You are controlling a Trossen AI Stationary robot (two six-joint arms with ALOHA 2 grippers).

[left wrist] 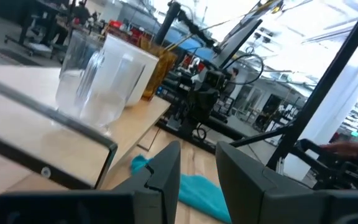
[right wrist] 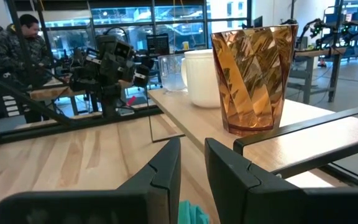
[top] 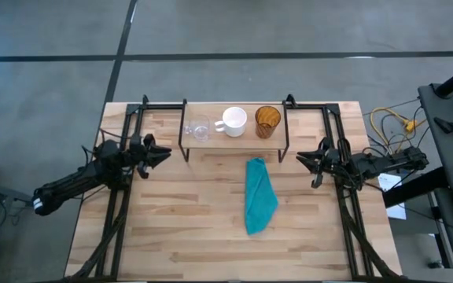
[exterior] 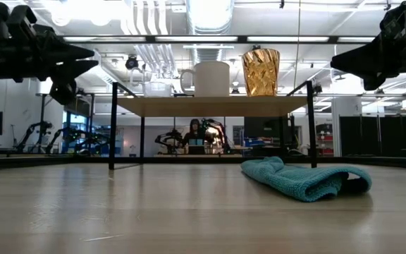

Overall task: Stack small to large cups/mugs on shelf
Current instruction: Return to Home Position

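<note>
Three vessels stand upright in a row on the shelf (top: pixel 234 138), a light board on thin black legs near the table's far edge: the small clear glass (top: pixel 198 128) on the left, the white mug (top: pixel 233 121) in the middle, the amber cup (top: pixel 267 121) on the right. My left gripper (top: pixel 166 153) hovers left of the shelf, its fingers a narrow gap apart and holding nothing (left wrist: pixel 197 163). My right gripper (top: pixel 300 159) hovers right of the shelf, likewise slightly open and holding nothing (right wrist: pixel 192 163). The amber cup (right wrist: pixel 252 78) stands nearest in the right wrist view.
A crumpled teal cloth (top: pixel 258 196) lies on the tabletop in front of the shelf, toward the middle. Black frame rails (top: pixel 120 204) run along the table's left and right sides. A person (right wrist: pixel 17 43) sits in the room beyond the table.
</note>
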